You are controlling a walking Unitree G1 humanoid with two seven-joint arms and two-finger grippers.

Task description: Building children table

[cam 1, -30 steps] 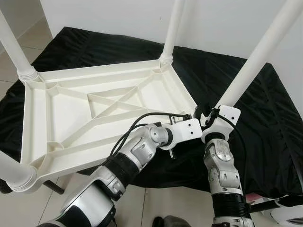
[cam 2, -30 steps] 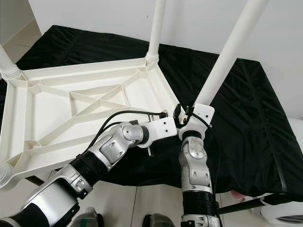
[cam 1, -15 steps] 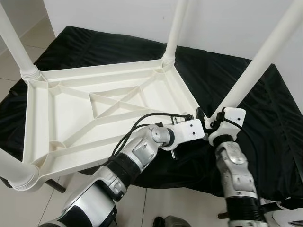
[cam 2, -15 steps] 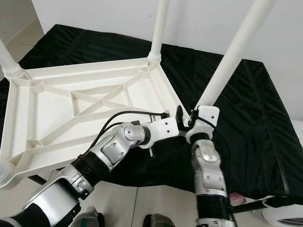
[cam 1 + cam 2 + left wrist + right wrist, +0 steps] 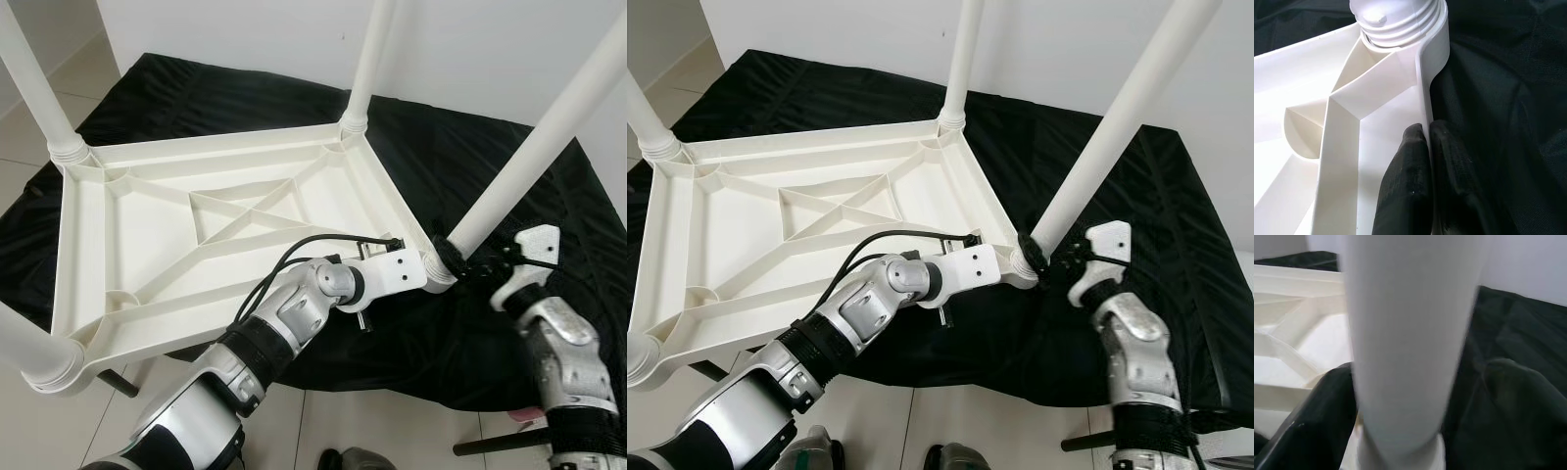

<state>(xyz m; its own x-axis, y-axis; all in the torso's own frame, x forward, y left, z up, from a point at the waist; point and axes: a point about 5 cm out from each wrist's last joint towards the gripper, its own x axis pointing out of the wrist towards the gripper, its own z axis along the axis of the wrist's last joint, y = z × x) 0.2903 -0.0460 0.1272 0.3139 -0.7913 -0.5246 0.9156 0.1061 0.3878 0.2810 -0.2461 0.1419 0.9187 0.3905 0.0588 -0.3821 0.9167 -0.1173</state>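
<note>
last leg seated, both tools at the near corner

the tabletop (image 5: 147,235) lies upside down on a black cloth (image 5: 509,196), ribs up, with four white legs standing in its corner sockets. the left tool (image 5: 1425,161) is pinching the tabletop's rim (image 5: 1422,88), one finger inside the wall and one outside, just beside the socket of the near right leg (image 5: 529,147). the right tool (image 5: 1043,257) is at the base of that leg, its black fingers (image 5: 1312,431) on either side of the shaft just above the threaded collar; they look open, with a gap between the right finger and the leg, though the wrist view is blurred (so the gap is hard to judge closely).

this looks like the tightening of the last leg, with the build close to done.

risks from here: if the right tool twists with a loose hold, it could slip round the smooth shaft and leave the leg half seated. a sideways pull on the tall leg could lever the light tabletop up or slide it on the cloth, since only the left tool's thin pinch on the rim steadies it. the rim could also slip out from between those fingers.
</note>
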